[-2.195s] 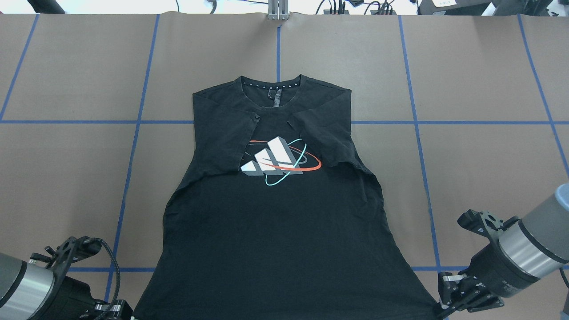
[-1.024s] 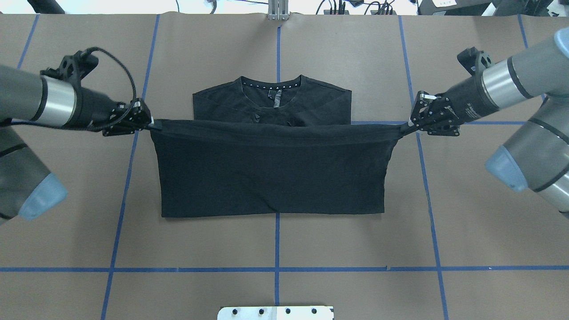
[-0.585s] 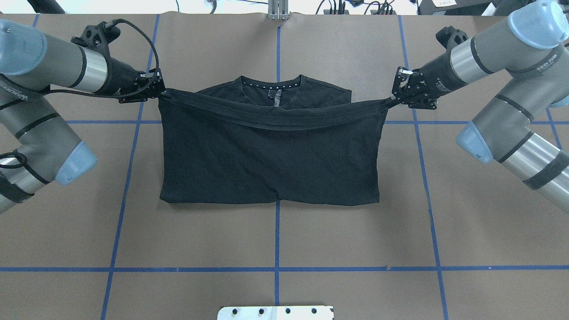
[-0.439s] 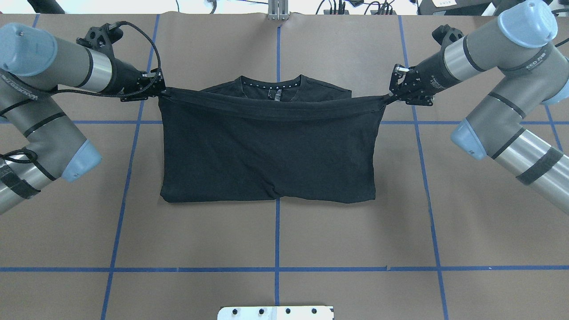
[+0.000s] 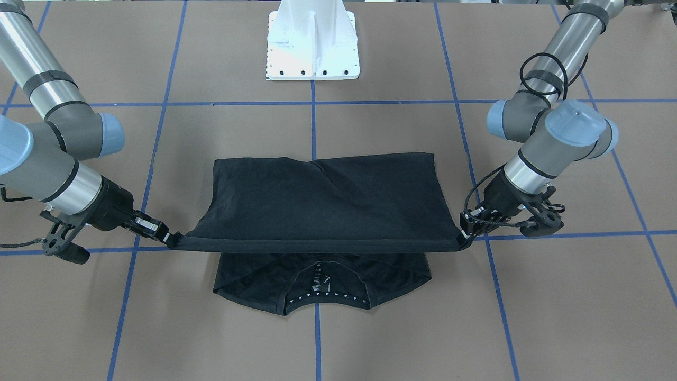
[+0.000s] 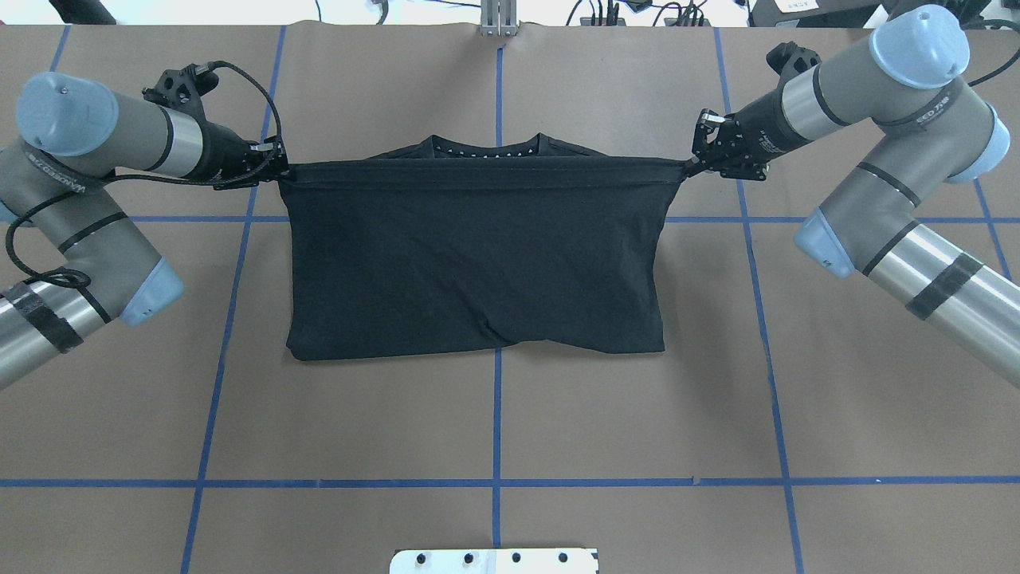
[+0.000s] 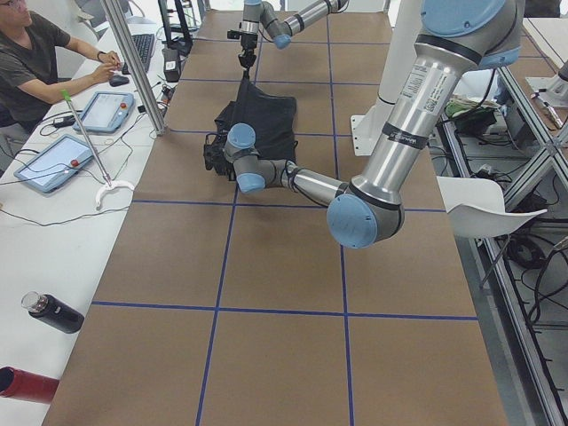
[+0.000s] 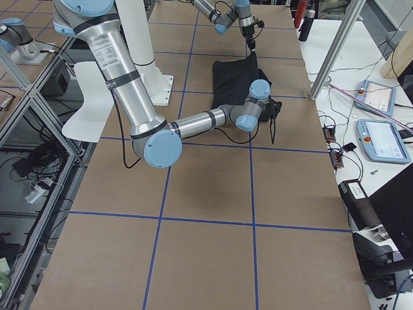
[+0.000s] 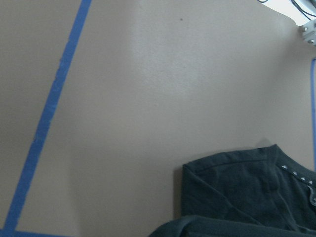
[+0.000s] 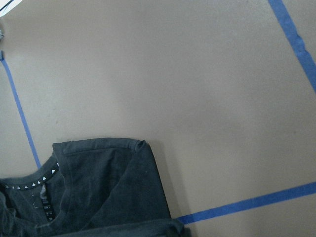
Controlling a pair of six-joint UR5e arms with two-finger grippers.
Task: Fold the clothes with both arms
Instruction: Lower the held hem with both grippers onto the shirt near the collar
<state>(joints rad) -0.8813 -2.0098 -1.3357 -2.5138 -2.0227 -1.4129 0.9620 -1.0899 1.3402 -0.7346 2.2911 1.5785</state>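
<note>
The left arm and the right arm reach out over the brown worktop and hold the black T-shirt between them. The left jaws are pinched tight on one corner of the hem, and the right jaws are pinched tight on the other corner. The hem runs from one set of jaws to the other as a straight, taut band, raised off the worktop. From that band the cloth slopes down and back toward the robot's side of the jaws, plain black side up, to a folded edge that rests on the worktop with a small pucker near its middle. Under the line between the jaws, and a little past it on the side away from the robot, lie the collar and shoulders, flat on the worktop; the front-facing view shows the neck opening with its row of small white marks beneath the lifted hem. Each wrist view looks down past its own jaws at a shoulder corner of the shirt on the bare surface. Blue tape lines cross the worktop, and the white pedestal stands well behind the jaws, midway between the arms.
</note>
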